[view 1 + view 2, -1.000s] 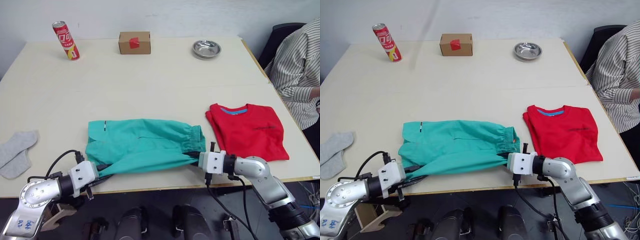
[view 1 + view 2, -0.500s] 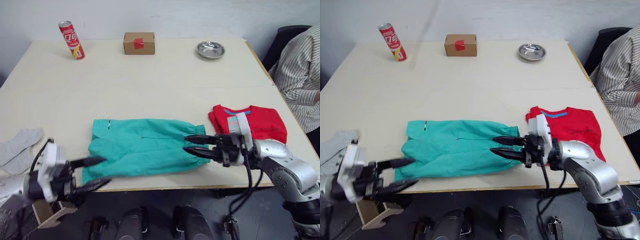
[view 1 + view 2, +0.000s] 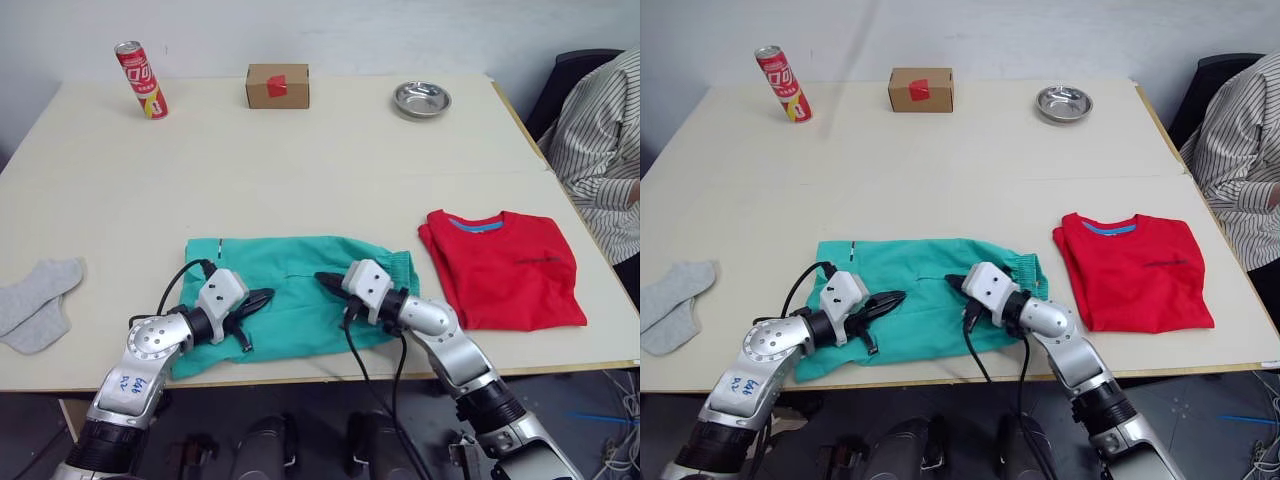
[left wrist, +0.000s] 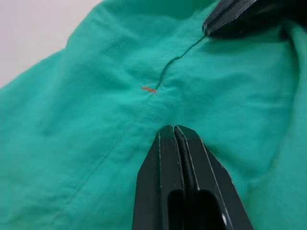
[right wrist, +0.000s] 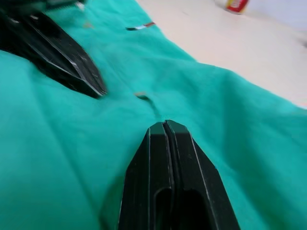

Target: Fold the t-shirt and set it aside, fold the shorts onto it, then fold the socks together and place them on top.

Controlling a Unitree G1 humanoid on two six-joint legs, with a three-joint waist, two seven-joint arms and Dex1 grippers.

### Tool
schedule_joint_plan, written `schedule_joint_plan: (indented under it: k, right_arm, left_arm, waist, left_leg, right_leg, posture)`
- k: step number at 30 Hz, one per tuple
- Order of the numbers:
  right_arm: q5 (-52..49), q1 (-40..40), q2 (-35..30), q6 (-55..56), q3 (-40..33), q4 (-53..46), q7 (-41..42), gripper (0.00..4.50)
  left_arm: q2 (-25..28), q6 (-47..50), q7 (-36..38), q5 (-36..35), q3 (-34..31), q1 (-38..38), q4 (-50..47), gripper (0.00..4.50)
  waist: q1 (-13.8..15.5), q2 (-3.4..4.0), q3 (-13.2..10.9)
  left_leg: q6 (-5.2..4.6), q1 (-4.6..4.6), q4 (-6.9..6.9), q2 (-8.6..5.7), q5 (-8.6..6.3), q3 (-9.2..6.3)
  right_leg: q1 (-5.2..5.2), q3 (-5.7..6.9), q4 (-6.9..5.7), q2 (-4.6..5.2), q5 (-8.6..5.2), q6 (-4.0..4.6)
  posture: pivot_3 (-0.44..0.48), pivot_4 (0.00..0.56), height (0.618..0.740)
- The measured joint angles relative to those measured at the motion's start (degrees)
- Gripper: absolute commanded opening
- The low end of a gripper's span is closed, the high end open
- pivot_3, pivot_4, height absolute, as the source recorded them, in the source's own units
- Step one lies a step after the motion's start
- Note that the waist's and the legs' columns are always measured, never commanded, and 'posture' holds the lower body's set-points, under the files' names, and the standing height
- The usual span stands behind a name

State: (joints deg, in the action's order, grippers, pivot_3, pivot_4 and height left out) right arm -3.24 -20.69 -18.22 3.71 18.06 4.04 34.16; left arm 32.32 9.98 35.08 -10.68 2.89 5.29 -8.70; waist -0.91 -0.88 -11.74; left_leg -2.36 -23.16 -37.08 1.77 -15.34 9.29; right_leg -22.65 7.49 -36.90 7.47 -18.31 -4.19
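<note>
The teal-green shorts (image 3: 290, 262) lie flat near the table's front edge, waistband toward the right. Both grippers rest on top of their middle, tips pointing at each other a short gap apart. My left gripper (image 3: 266, 295) is shut with nothing between its fingers, its tip (image 4: 173, 129) over a seam. Likewise shut and empty, my right gripper (image 3: 323, 279) has its tip (image 5: 165, 124) over the cloth. The folded red t-shirt (image 3: 505, 268) lies to the right of the shorts. The grey socks (image 3: 35, 304) lie at the table's left edge.
At the back of the table (image 3: 300, 170) stand a red can (image 3: 140, 80), a cardboard box (image 3: 277, 86) and a metal bowl (image 3: 421, 99). A person in a striped shirt (image 3: 605, 150) sits at the right side.
Half a second ago both grippers stood open at the shorts' two ends; they have since moved inward over the shorts' middle and shut. The camera has shifted a little.
</note>
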Motion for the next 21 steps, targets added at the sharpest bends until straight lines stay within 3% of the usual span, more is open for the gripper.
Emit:
schedule_joint_plan:
  k: [5,12,16,21]
  right_arm:
    - [0.6,0.8,-1.0,5.8,-4.0,5.7,-2.4,0.0]
    - [-5.7,-5.2,0.4,6.0,-14.1,17.5,-6.0,0.0]
    - [-13.7,-5.4,0.4,1.7,-16.3,16.2,2.8,0.0]
    - [-15.8,-5.2,-1.3,-3.8,-14.2,8.9,11.0,0.0]
  left_arm:
    - [-2.3,1.2,-3.5,0.7,-0.5,-1.6,-0.2,0.04]
    - [-2.3,1.3,-2.8,0.1,-1.5,-1.7,0.1,0.04]
    - [-2.2,1.3,-1.1,-0.8,-2.5,-1.5,0.3,0.04]
    - [-2.2,2.0,1.7,-3.9,-4.7,-1.9,0.6,0.04]
  waist:
    - [0.0,0.09,0.3]
    - [0.9,0.14,0.4]
    - [0.6,0.17,0.4]
    - [0.1,0.19,0.4]
  left_leg:
    - [0.04,0.15,0.01,0.02,0.01,-0.13]
    - [0.03,0.14,-0.01,-0.03,0.05,-0.16]
    - [-0.03,0.1,0.03,-0.01,0.05,-0.15]
    - [-0.07,0.06,0.06,0.01,0.04,-0.16]
  right_leg:
    - [0.11,0.02,-0.07,0.02,0.03,0.05]
    - [0.15,0.03,-0.04,0.1,0.05,0.03]
    - [0.12,0.05,-0.02,0.08,0.04,0.03]
    - [0.06,0.09,-0.02,0.07,0.03,0.04]
  posture:
    - [0.0,0.15,0.74]
    - [0.0,0.15,0.74]
    - [0.0,0.15,0.74]
    - [0.0,0.15,0.74]
